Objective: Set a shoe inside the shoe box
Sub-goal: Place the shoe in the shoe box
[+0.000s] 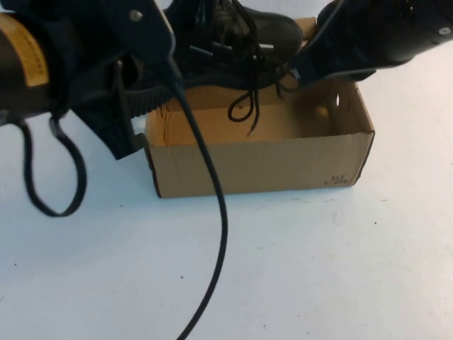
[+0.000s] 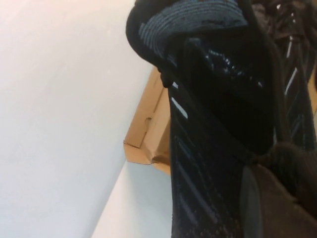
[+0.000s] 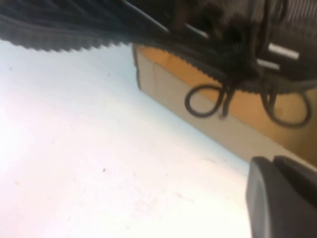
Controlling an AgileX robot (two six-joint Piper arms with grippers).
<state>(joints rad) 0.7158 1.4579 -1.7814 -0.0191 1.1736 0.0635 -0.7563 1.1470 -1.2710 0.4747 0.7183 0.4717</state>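
High view: the brown corrugated cardboard shoe box [image 1: 262, 166] stands open on the white table [image 1: 318, 269], and its near wall carries small dark print at the right-hand corner, too small to read. The black mesh sneaker with black laces [image 1: 241, 35] hangs over the box's far rim, held up clear of the box floor, its lace loops dangling down into the open box. The left gripper [image 1: 138, 92] sits at the box's left end, against the sneaker's heel side; the right gripper [image 1: 311, 64] is over the box's far right corner, at the sneaker's toe. A black cable [image 1: 212, 212] hangs from the left gripper in front of the box.

Left wrist view: the left gripper's fingers are clamped on the sneaker's ribbed knit collar [image 2: 198, 29]; a corner of the box shows beside it.

Right wrist view: the right gripper's fingers [image 3: 282, 198] are together, holding nothing that shows. The sneaker's ridged sole edge and a lace loop [image 3: 203, 99] hang just over the box's rim.
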